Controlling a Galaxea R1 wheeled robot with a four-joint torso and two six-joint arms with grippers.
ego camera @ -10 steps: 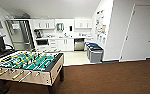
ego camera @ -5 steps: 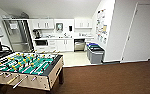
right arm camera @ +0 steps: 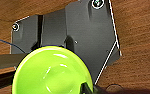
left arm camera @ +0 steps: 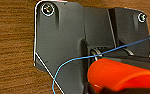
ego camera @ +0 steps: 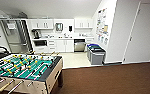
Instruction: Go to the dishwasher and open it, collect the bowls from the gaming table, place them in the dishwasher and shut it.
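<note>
**Bright kitchen ahead, soft focus throughout**

The head view is evenly and brightly lit; the white cabinets (ego camera: 63, 32) and the walls wash out towards pure white, and the pale kitchen floor (ego camera: 74, 60) carries a soft sheen. The brown carpet (ego camera: 111, 78) reads darker and flatter. The whole view is blurred, with fine detail smeared. Wide-angle distortion tilts the door (ego camera: 143, 35) and wall edges near the picture's sides.

In the right wrist view, the lime green bowl (right arm camera: 51, 72) shows white glare streaks on its glossy inside and a dark shadow beside it. In the left wrist view, the red bowl (left arm camera: 121, 75) is out of focus, its rim catching a pale highlight.
</note>
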